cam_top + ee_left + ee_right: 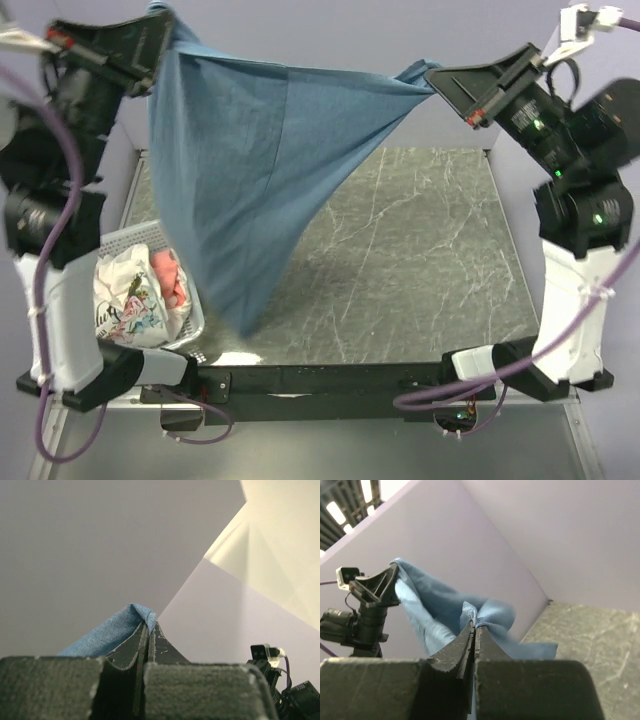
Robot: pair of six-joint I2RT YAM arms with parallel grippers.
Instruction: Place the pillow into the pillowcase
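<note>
Dark marbled table (420,260), lilac walls behind. Above it, blue pillowcase (250,170) hung high, stretched between both arms. Left gripper (150,627) pressed together, pinching far-left corner; right gripper (475,625) likewise pinching right corner. Lower tip dangling just beside mesh basket (196,322) at near left, with white printed bundle (128,290) inside.

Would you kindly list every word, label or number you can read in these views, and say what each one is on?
Dark script-like print on the white cloth in the basket: too blurred to read.
Blue pillowcase: no text shows.
Nothing else legible in any view.
</note>
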